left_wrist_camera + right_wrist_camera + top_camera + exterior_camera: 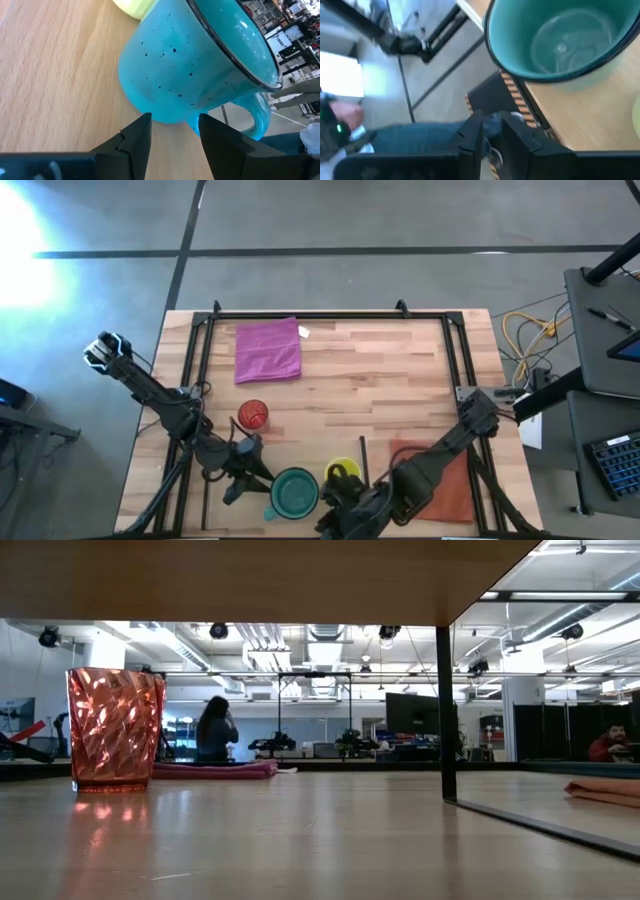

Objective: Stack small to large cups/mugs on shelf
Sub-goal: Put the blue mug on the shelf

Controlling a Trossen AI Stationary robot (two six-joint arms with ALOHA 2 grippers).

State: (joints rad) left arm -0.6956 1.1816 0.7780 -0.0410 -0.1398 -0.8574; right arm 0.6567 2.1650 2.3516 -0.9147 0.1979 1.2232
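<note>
Your left gripper (172,137) is hovering with fingers narrowly parted and empty, just left of the teal mug (200,65), whose handle is sticking out to one side. The mug is sitting on the raised shelf near its front edge, beside the yellow mug (343,473). Your right gripper (490,137), also narrowly parted, is moving just right of the teal mug.

Setting: open-plan robotics lab or office. Evidence: wood-plank table (400,370) in black frame on grey concrete floor (400,215); side desk with keyboard (615,462) and cables (525,335); exposed ceiling lights (260,635); monitors (410,715); seated person (214,730) behind.
</note>
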